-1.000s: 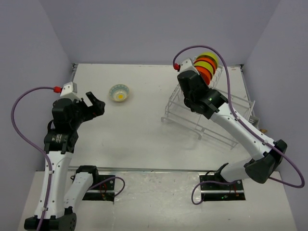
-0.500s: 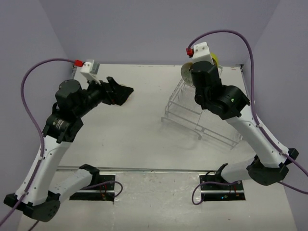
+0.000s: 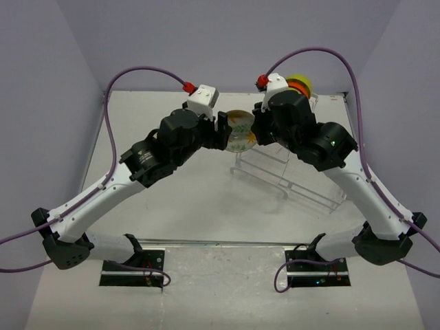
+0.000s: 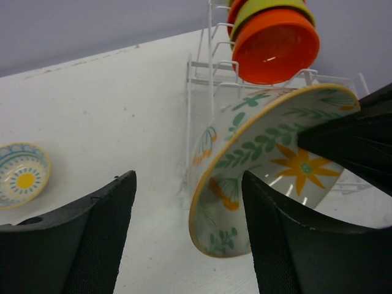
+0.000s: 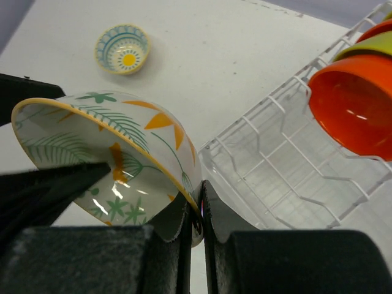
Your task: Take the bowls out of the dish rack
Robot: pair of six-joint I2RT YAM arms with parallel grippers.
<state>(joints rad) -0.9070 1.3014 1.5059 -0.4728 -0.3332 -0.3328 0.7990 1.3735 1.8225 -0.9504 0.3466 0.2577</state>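
A cream bowl with a leaf-and-flower pattern (image 4: 269, 147) is gripped by its rim in the closed right gripper (image 5: 199, 211). It is held in the air beside the white wire dish rack (image 3: 275, 172). The left gripper (image 4: 188, 184) is spread open around this bowl; contact cannot be told. 1 small blue-and-yellow patterned bowl (image 5: 122, 49) is already set on the white surface (image 3: 179, 196) towards its far-left corner. At least 3 plain bowls, among them an orange bowl (image 4: 275, 46) and a lime-green bowl (image 4: 263, 8), are left in the rack, so under half is judged done.

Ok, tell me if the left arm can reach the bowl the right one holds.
Probably yes: left claw open right at the leafy bowl, nothing between; right claw pinches its rim.
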